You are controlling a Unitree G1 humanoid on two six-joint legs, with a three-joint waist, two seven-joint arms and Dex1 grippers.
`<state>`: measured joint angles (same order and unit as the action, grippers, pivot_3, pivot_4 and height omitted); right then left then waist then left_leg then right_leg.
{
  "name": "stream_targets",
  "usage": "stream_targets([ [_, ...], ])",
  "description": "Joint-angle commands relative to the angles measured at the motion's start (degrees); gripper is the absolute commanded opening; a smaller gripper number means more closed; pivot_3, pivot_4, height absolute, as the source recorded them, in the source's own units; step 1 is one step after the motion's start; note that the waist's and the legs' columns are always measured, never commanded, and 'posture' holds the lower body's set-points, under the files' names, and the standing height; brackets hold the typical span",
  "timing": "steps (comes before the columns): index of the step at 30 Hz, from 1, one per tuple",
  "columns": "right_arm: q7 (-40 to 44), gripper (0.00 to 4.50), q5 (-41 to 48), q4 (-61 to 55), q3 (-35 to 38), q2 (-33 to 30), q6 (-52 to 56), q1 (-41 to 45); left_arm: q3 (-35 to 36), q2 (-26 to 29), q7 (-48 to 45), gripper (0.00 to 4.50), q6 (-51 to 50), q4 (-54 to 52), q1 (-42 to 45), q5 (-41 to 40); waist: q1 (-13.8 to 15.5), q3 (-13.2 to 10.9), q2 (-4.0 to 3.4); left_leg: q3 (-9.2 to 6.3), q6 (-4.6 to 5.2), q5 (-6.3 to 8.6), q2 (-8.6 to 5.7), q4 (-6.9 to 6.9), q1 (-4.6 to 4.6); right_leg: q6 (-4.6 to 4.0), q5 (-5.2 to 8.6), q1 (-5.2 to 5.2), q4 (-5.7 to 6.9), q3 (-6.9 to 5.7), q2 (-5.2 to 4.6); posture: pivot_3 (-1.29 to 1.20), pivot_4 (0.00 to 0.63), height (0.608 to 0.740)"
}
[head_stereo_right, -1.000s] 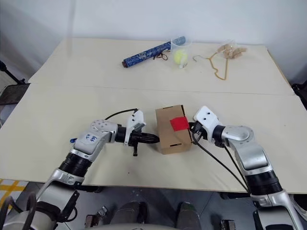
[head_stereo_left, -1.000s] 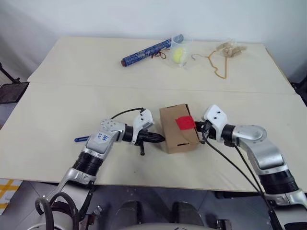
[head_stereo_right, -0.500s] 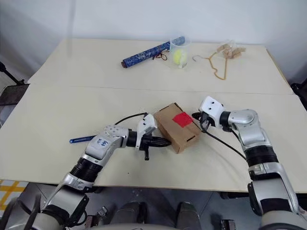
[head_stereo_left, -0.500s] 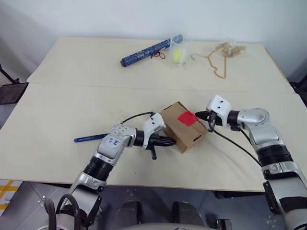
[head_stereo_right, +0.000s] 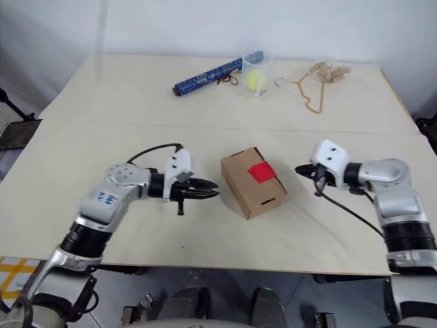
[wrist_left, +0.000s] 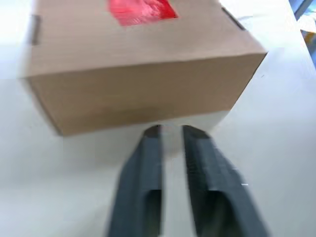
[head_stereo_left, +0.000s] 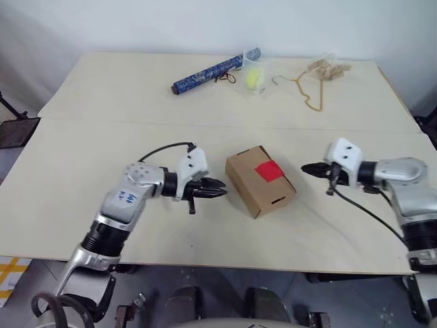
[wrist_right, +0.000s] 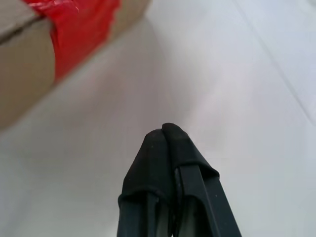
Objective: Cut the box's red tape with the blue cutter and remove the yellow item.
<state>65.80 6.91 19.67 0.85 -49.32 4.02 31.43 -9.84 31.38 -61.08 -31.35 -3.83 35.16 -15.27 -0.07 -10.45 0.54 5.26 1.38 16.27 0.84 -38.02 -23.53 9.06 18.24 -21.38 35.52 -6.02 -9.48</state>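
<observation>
A small plain brown cardboard box (head_stereo_left: 260, 180) is seen lying closed near the middle of the front half of a pale cream table (head_stereo_left: 95, 150), turned at an angle to the table's front edge. A small bright red square patch of tape (head_stereo_left: 268, 171) is stuck across its top face, and a narrow slot cutout is visible low on the side facing the robot.

Bare tabletop is left on every side of the box, and both arms are held apart from it. A seam across the table is seen behind the box. Well beyond that seam, near the far edge, a long dark-blue patterned roll (head_stereo_left: 214, 70), a clear cup with a yellow-green ball (head_stereo_left: 255, 78), a thin wire hanger (head_stereo_left: 306, 91) and a tan bundle (head_stereo_left: 328, 67) are laid out.

The left gripper (head_stereo_left: 217, 189) is pointed at the box's left side and held just short of it; its two black fingers (wrist_left: 143, 182) are parted by a narrow gap and nothing is held between them. The right gripper (head_stereo_left: 305, 168) is pointed at the box from the other side with a wider gap of table between; its fingers (wrist_right: 157, 163) are pressed together on nothing.
</observation>
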Motion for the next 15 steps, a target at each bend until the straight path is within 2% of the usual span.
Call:
stream_targets([
  [1, 4.96, 0.57, 8.62, -5.67, 8.44, -3.22, -0.16, -5.74, 9.60, 8.79, -4.15, 2.08, 1.41, -2.02, -4.23, -3.81, -0.17, 0.00, 0.00, 0.00, -0.01, 0.00, 0.01, 0.06, 0.01, 0.00, 0.00, -0.01, 0.00, 0.00, 0.00, 0.00, 0.150, 0.740],
  [4, 8.00, 1.55, 19.78, -16.45, 14.61, -2.08, 5.42, -13.19, 18.25, 14.47, -7.63, 3.03, 8.76, 2.61, -10.93, -6.05, -0.75, -0.03, -0.05, 0.10, -0.10, 0.06, 0.08, 0.26, 0.22, -0.06, 0.03, -0.02, -0.01, -0.01, 0.04, 0.00, 0.150, 0.740],
  [6, 7.20, 2.27, 24.58, -23.66, 16.91, -0.54, 7.97, -17.86, 25.19, 15.91, -8.49, 3.65, 12.81, 7.70, -14.65, -8.03, -0.76, -0.04, -0.08, 0.12, -0.11, 0.07, 0.14, 0.25, 0.25, -0.07, 0.04, -0.02, 0.00, -0.02, 0.03, 0.00, 0.150, 0.740],
  [9, 6.63, 3.32, 32.72, -34.08, 19.53, 4.27, 8.20, -24.47, 31.79, 19.72, -11.55, 4.50, 20.30, 16.23, -21.67, -7.26, -0.74, -0.06, -0.02, 0.12, -0.09, 0.14, 0.39, 0.16, 0.27, -0.08, 0.02, 0.02, 0.01, -0.03, 0.02, 0.00, 0.150, 0.740],
  [12, 4.14, 4.38, 34.92, -40.59, 19.02, 6.52, 9.54, -28.60, 35.46, 22.43, -13.79, 4.50, 23.71, 21.94, -26.34, -7.93, -0.45, -0.07, -0.01, 0.19, -0.02, 0.30, 0.39, 0.16, 0.28, -0.09, 0.01, -0.02, 0.01, -0.05, -0.04, 0.00, 0.150, 0.740],
  [15, 3.89, 4.45, 37.71, -47.69, 16.97, 8.81, 9.15, -31.81, 39.10, 26.96, -14.37, 4.50, 27.50, 31.11, -30.66, -5.95, 0.08, -0.06, 0.03, 0.23, 0.01, 0.42, 0.38, 0.15, 0.26, -0.10, -0.01, -0.09, 0.00, -0.06, -0.14, 0.00, 0.150, 0.740],
])
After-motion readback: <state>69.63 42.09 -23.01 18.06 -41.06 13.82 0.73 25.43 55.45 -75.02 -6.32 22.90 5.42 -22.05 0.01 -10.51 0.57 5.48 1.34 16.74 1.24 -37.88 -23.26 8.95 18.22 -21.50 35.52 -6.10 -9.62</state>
